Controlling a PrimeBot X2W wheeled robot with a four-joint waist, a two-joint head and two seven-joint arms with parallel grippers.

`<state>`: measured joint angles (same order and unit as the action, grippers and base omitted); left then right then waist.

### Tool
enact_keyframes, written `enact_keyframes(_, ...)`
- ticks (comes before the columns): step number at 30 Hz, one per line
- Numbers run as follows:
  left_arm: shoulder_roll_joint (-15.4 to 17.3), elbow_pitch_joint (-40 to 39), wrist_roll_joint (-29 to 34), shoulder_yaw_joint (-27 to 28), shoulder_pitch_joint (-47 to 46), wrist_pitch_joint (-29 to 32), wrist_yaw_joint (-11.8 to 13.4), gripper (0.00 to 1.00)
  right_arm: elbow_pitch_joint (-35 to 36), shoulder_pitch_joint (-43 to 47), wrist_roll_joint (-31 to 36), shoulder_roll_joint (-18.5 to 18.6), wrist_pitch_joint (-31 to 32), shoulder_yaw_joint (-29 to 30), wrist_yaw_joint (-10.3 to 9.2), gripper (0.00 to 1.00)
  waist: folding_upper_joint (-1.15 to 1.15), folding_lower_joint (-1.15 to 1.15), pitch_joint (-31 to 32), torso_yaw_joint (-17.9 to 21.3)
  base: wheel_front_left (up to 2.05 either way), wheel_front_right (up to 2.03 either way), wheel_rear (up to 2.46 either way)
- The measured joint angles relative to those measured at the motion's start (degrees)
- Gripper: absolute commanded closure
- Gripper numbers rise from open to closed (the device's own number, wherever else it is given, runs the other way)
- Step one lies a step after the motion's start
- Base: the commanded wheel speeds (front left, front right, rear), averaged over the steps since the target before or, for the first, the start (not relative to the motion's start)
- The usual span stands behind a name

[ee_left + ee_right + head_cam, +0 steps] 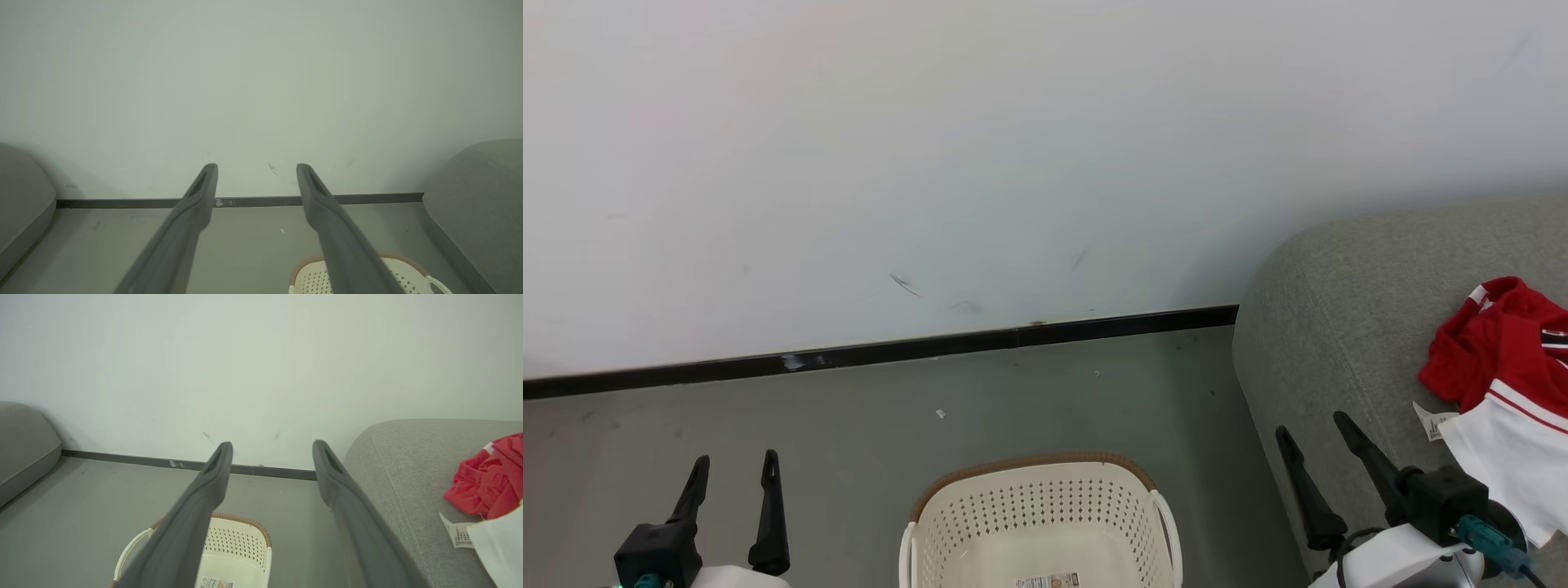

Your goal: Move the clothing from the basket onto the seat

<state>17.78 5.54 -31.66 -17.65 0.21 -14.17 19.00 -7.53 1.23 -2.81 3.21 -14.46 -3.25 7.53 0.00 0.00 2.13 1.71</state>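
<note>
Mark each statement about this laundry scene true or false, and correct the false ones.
1. The red clothing lies on the grey seat. True.
2. A garment lies in the basket. False: no fabric shows in the part of it in view, just a sticker on its bottom.
3. The right gripper is shut on the clothing. False: its fingers stand apart and hold nothing.
4. The left gripper is open. True.
5. The basket stands on the seat. False: it stands on the floor, beside the seat.
</note>
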Motion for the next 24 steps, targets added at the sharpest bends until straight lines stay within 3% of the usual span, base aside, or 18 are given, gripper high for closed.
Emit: enact_keyframes(24, 0.6, 0.9, 0.4, 0.4, -1.1, 0.5, 0.0, 0.0, 1.8, 1.2, 0.4, -0.8, 0.0, 0.8, 0.0, 0.0, 0.0, 0.0, -0.9, -0.9, 0.0, 0.0, 0.0)
